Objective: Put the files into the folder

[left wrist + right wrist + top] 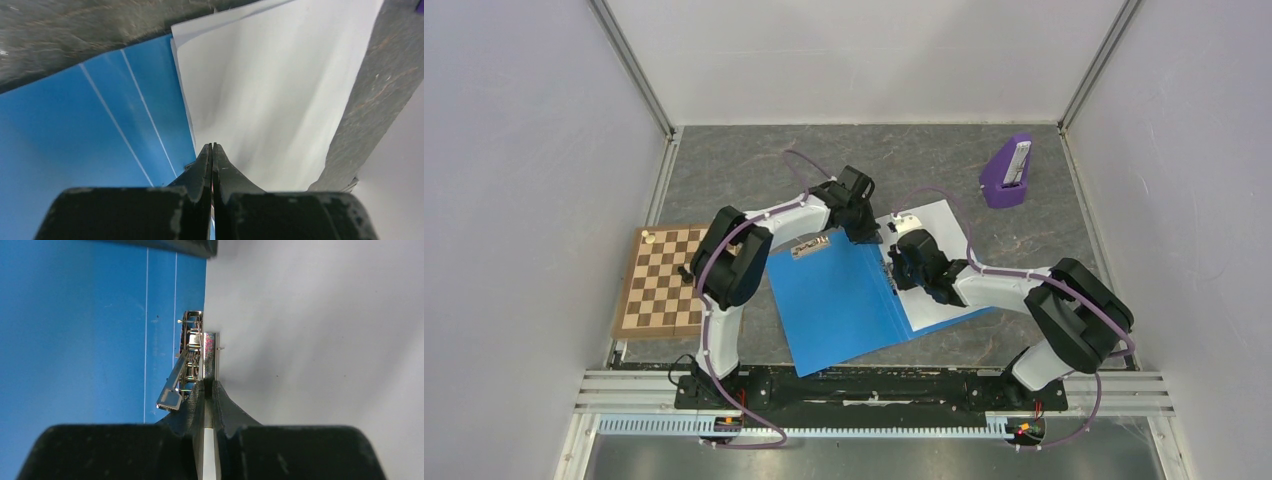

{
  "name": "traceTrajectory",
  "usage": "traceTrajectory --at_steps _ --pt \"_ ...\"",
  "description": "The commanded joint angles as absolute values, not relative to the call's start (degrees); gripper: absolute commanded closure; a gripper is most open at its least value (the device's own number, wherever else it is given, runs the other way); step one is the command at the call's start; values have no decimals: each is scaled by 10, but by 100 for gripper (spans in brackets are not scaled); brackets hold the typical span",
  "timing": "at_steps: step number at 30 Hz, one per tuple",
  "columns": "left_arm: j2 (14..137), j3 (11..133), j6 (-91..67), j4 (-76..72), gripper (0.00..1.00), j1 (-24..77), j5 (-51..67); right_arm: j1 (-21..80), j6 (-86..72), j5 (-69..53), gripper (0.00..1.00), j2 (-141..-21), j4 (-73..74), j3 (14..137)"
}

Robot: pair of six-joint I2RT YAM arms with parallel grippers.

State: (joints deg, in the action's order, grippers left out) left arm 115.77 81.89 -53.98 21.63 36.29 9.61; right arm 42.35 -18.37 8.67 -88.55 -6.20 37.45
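On the grey stone-patterned surface (754,165), the thin bright-blue plastic folder (844,300) lies open and flat, with the plain white paper sheets (934,225) resting on its right half. A metal spring clip (192,357) sits along the fold, beside the sheets' edge. The left pincer (212,146) is closed at the sheets' far left corner, fingertips pressed together; whether paper is nipped between them I cannot tell. The right pincer (209,385) is closed at the clip, against the sheets' edge. Left of the folder lies a brown wooden chessboard (659,285); a purple plastic stand (1007,175) sits far right.
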Motion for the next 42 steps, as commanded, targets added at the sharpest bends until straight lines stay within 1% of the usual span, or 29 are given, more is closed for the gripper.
traceTrajectory --at_steps 1,8,14,18,26,36,39,42 --pt "1187 829 -561 176 98 374 140 424 -174 84 95 -911 -31 357" --pt "1203 819 -561 178 98 381 147 424 -174 87 96 -916 -31 359" --pt "1218 830 -551 249 98 382 107 424 -177 88 95 -914 -26 365" --pt "1233 839 -547 288 98 381 83 425 -177 86 92 -897 -15 378" --pt "1250 854 -542 316 98 381 61 424 -177 83 83 -849 17 414" --pt "1252 857 -539 325 98 382 52 425 -181 79 77 -782 41 440" --pt "1252 857 -538 325 98 382 52 439 -168 101 74 -770 54 457" --pt "1253 858 -538 325 98 381 52 460 -144 136 74 -786 81 487"
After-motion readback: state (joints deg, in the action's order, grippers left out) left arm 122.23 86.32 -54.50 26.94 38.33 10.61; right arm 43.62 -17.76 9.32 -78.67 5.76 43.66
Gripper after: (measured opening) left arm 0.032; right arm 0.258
